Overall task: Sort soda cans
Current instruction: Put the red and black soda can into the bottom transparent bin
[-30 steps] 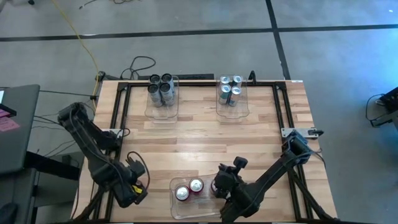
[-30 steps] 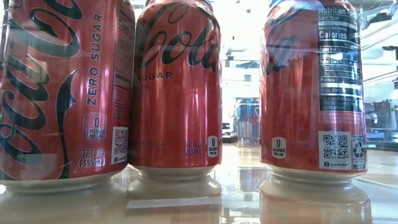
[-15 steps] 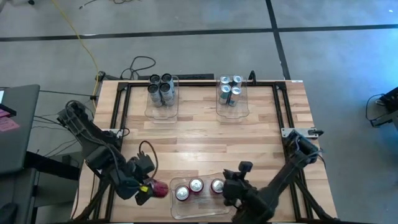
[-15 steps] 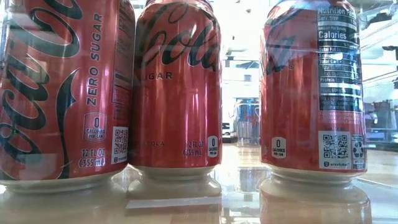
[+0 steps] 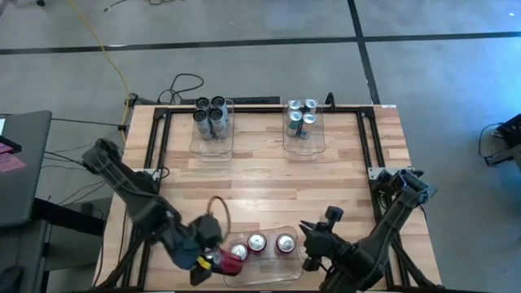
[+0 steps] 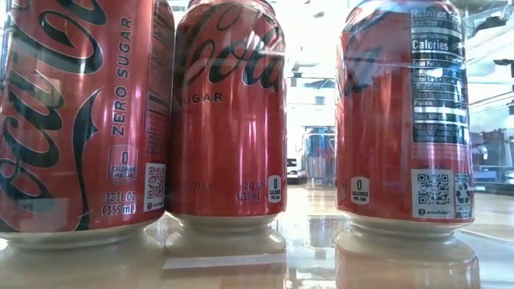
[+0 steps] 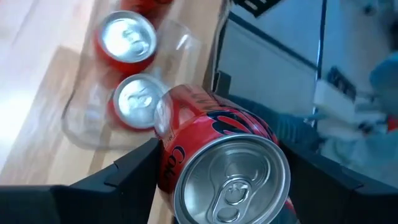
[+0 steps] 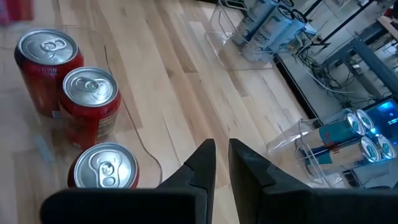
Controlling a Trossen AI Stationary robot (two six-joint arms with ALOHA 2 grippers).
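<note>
My left gripper (image 5: 218, 259) holds a red cylindrical metal soda can with a silver top (image 7: 227, 171), fingers clamped on its sides, the can tipped well off upright so its lid faces my wrist camera. It hangs at the near-left corner of the clear rectangular plastic bin (image 5: 281, 273), just beside the three red cans (image 5: 256, 243) already standing in a row inside. Risk one: the held can is tilted, so if I release it like this it will likely land on its edge and roll or topple. Risk two: the nearest standing can (image 7: 138, 101) sits just past my fingers; a careless descent could knock it over and take the row with it. Risk three: the bin wall lies just under the can, and catching the rim could shove the light bin across the wooden table (image 5: 260, 175). My right gripper (image 8: 216, 163) is empty, fingers nearly together, waiting on the other side of the row, near enough to matter if I swing wide. The dark grey cans (image 5: 211, 114) and silver-and-blue cans (image 5: 301, 116) stand in far bins, well apart.
</note>
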